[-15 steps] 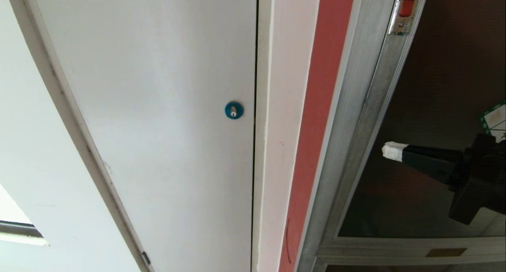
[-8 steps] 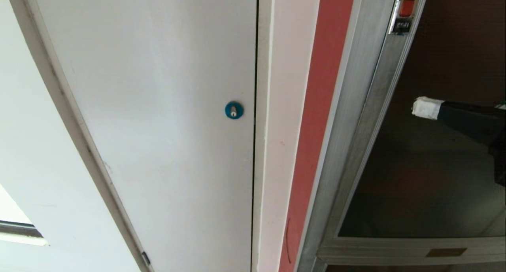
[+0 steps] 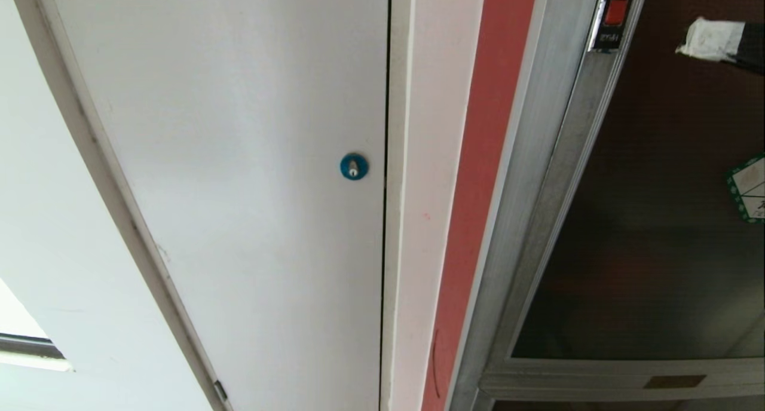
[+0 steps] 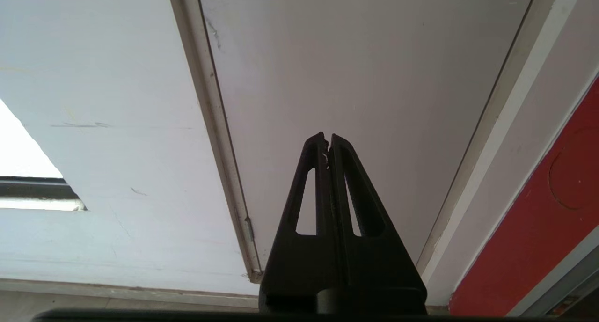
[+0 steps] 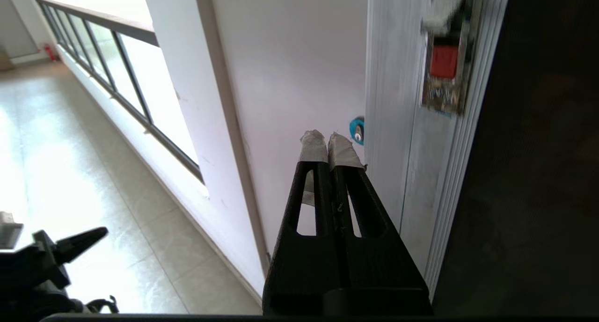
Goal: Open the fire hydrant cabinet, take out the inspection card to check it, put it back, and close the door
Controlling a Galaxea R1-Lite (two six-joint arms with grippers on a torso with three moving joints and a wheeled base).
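The fire hydrant cabinet's brushed aluminium frame runs up the right side, edged by a red strip. Its dark tinted glass door lies flat in the frame, with a small red latch at the top and a green-edged sticker at the right edge. My right gripper, tips wrapped in white tape, is shut and empty in front of the glass, just right of the latch. In the right wrist view the same gripper points past the latch. My left gripper is shut and parked low. The inspection card is partly in view.
A white door with a blue lock stands left of the cabinet. A smaller dark panel starts under the door's lower rail. Farther left run a glass railing and a tiled floor.
My right gripper has risen along the glass, from level with the sticker up to the height of the latch, and it has stayed shut. The left arm and the view have not moved.
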